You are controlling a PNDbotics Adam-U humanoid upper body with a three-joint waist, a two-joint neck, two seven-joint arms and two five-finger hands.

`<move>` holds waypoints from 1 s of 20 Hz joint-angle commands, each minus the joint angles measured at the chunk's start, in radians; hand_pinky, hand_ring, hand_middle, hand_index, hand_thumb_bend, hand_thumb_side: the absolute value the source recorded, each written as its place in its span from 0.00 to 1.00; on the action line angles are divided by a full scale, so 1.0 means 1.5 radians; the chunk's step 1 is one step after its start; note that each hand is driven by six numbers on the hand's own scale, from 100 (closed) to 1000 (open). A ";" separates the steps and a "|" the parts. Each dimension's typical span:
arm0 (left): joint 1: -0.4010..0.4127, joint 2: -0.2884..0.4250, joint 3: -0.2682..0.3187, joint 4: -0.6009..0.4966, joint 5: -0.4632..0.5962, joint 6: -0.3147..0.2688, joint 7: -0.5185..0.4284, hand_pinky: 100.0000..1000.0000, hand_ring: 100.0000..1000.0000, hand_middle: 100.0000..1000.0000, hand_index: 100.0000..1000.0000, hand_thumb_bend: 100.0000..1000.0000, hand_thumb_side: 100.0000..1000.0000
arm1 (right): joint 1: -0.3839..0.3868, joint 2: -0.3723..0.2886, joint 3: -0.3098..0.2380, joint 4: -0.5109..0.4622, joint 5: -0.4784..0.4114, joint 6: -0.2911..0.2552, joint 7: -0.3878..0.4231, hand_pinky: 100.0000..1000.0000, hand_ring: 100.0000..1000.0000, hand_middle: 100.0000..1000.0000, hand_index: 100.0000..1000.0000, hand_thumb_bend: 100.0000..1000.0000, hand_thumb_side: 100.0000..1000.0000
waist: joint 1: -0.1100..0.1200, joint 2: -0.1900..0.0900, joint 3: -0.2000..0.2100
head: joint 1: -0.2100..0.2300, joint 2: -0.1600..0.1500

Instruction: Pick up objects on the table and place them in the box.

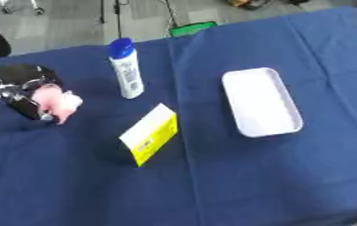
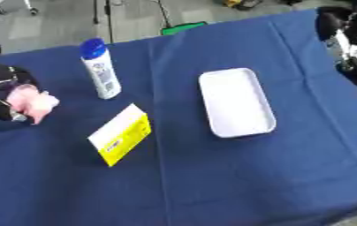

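Left eye view, left hand [image 1: 28, 90] fingers round pink thing [image 1: 60, 104], table's [image 1: 236, 185] left edge

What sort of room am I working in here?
Probably a lab or test space, not a home: a table under a blue cloth, bare grey floor behind, with cables and stand legs on it.

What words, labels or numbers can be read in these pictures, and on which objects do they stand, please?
No text can be read.
White bottle with blue cap: a printed label, too blurred to read.
Yellow and white box: dark marks on its yellow side, too blurred to read.
White tray: no print shows.
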 commanded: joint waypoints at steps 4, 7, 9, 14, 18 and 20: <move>-0.014 0.005 0.011 0.017 -0.043 0.021 0.030 0.60 0.41 0.39 0.49 0.24 0.06 | -0.009 -0.015 -0.003 -0.005 -0.002 -0.002 0.002 0.82 0.80 0.84 0.82 0.38 0.41 | 0.001 -0.017 -0.002 | 0.001 -0.007; -0.013 0.003 0.017 0.021 -0.034 0.039 0.058 0.51 0.29 0.26 0.35 0.10 0.03 | -0.009 -0.014 -0.003 -0.005 -0.002 -0.002 0.002 0.82 0.80 0.84 0.82 0.38 0.41 | 0.001 -0.018 -0.002 | -0.001 -0.008; -0.012 0.002 0.024 0.012 -0.008 0.047 0.070 0.47 0.20 0.17 0.27 0.05 0.02 | -0.008 -0.014 -0.004 -0.005 -0.002 -0.002 0.001 0.82 0.80 0.84 0.82 0.37 0.41 | 0.000 -0.018 -0.001 | -0.002 -0.008; -0.018 0.009 0.049 -0.088 0.088 0.077 0.036 0.46 0.21 0.19 0.28 0.02 0.07 | -0.007 -0.014 -0.005 -0.005 -0.002 -0.002 0.000 0.82 0.80 0.84 0.82 0.37 0.41 | 0.000 -0.022 -0.003 | -0.005 -0.007; -0.041 0.007 0.061 -0.212 0.193 0.096 0.013 0.45 0.21 0.19 0.28 0.01 0.08 | -0.005 -0.014 -0.006 -0.004 -0.003 -0.002 -0.001 0.82 0.80 0.84 0.82 0.37 0.41 | 0.000 -0.025 -0.005 | -0.007 -0.005; -0.059 -0.011 0.058 -0.254 0.267 0.103 0.020 0.44 0.22 0.20 0.28 0.03 0.09 | -0.005 -0.014 -0.005 -0.003 -0.003 -0.002 0.000 0.82 0.80 0.84 0.82 0.37 0.41 | -0.001 -0.027 -0.007 | -0.008 -0.005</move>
